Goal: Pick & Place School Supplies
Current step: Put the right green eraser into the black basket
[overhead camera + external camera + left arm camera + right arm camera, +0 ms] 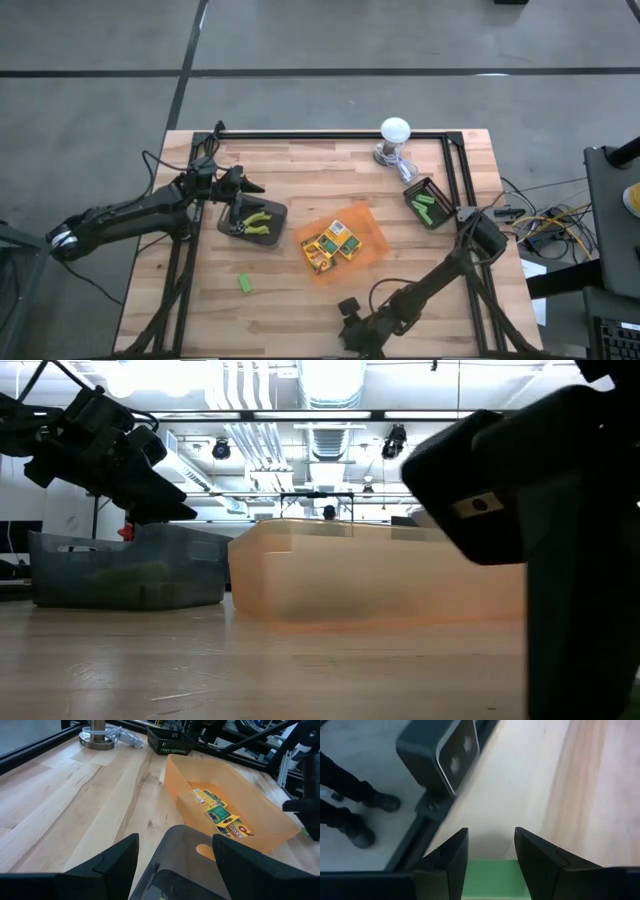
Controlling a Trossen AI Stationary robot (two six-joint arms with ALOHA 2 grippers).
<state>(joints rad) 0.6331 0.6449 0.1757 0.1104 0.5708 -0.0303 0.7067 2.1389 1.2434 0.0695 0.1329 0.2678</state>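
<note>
My left gripper [246, 188] hangs open over the dark grey tray [252, 220], where one yellow-green-handled plier-like tool lies; it also shows in the low view [150, 500] and its wrist view [175, 845]. Crayon boxes [332, 243] lie flat in the orange tray [368, 240]. Several green pieces [427, 204] sit in a black basket [428, 190]. One green piece [244, 284] lies on the bare wood. My right gripper [352, 322] is at the table's near edge, shut on a green piece [487, 880]. My right gripper has a green piece [487, 875] between its two fingers [455, 865], filling the gap between them. The fingers point toward the table's near edge. Only the piece's upper face shows, so I cannot tell whether it hangs clear of the wood.
A white round-headed lamp [395, 130] with its cable stands at the far edge. A black frame rail [330, 135] runs along the far and right sides. A camera housing [440, 755] sits on the near edge, just ahead of my right gripper. A person's shoes [365, 815] show on the floor beyond.
</note>
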